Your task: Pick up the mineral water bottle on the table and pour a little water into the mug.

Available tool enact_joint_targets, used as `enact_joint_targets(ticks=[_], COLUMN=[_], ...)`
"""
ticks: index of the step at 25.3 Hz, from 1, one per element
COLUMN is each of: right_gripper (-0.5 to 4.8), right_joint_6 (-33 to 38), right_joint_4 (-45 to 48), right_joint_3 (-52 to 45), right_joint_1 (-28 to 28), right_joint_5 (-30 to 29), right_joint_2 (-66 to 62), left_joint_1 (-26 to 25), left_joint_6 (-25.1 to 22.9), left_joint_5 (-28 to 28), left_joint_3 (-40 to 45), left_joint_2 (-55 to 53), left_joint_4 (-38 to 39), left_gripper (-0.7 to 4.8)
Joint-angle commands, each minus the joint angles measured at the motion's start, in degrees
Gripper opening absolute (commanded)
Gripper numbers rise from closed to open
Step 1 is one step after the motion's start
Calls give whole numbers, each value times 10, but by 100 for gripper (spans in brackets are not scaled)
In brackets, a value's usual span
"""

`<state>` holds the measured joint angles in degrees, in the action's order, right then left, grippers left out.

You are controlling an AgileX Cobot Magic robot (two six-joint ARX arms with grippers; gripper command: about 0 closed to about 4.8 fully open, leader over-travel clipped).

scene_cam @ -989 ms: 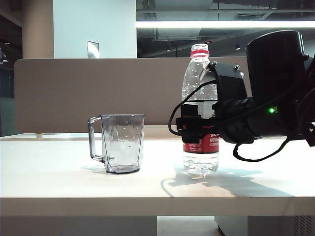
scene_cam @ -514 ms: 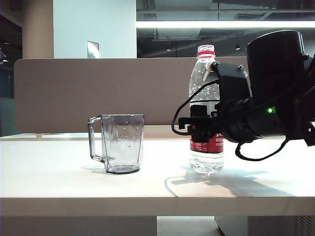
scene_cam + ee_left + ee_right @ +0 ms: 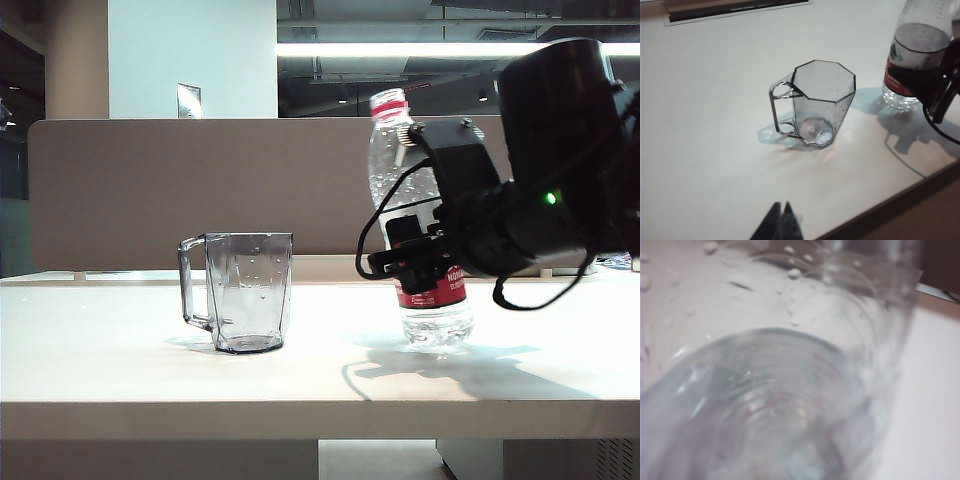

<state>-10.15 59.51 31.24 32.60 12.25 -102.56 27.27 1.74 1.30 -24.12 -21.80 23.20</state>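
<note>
Clear plastic fills my right wrist view: the mineral water bottle (image 3: 780,390) sits so close to the lens that I can only make out blurred ribs, droplets on its inner wall and the water (image 3: 765,410) inside it. On the exterior view the right gripper (image 3: 418,262) has its fingers pinched onto the bottle at the red-and-white label, with the black arm reaching in from the right. The bottle leans, its red neck ring tipped toward the mug (image 3: 240,291), and its base looks to be just clear of the table (image 3: 120,370) or barely touching it; I can't tell which from this angle. The water lies in the lower part of the bottle, below and behind the label.

The mug stands upright to the left of the bottle and apart from it, handle pointing away from the bottle. From the left wrist view I look down into its eight-sided rim and see a faint sheen at the bottom, too dim to call.

The left gripper (image 3: 781,222) hangs above the near edge of the table, well short of the mug, and its dark fingertips (image 3: 790,225) are pressed together with nothing between them.
</note>
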Motion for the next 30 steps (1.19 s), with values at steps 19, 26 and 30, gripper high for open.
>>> enact_joint_targets(ticks=[19,26,30], right_gripper=[247,247,247], right_joint_6=[-396,-484,-558], right_joint_4=[-391,-400,-397], right_joint_3=[212,212,212], right_joint_1=[1,1,2], right_joint_5=[90,108,109], right_joint_2=[75,75,75], left_joint_1=[-1,-1,-1], left_joint_6=[-2,-2,-2], left_joint_5=[0,0,0], left_joint_3=[-1,-1,-1], left_joint_2=[0,0,0], left_joint_4=[-5,-5,-5], left_gripper=[-5,-5,-5])
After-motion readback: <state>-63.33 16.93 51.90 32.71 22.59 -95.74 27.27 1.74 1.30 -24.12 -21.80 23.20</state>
